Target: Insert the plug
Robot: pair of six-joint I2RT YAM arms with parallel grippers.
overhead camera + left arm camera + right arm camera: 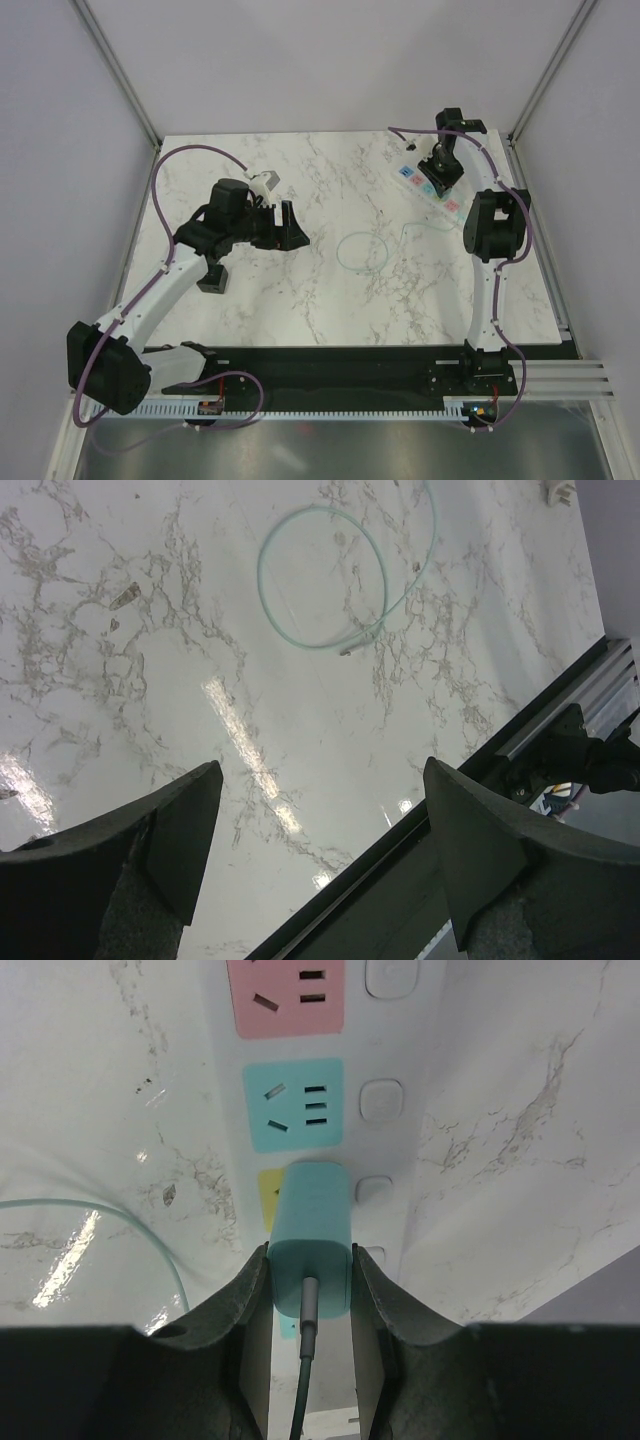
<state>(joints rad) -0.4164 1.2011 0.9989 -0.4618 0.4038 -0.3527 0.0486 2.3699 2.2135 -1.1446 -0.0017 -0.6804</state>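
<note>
The plug (312,1230) is a pale teal block with a thin cable out of its back, not black. My right gripper (310,1252) is shut on its sides and holds it end-on over the yellow socket of the long white power strip (400,1060). I cannot tell whether its pins are in. Teal and pink sockets lie free beyond it. In the top view the right gripper (441,172) stands over the strip (415,180) at the far right. My left gripper (291,226) is open and empty, left of the coiled pale-green cable (362,252).
The cable's loop (322,575) lies on the marble table ahead of the left gripper (320,780). The black rail (480,770) runs along the table's near edge. Pale grey walls and metal posts (115,65) enclose the table.
</note>
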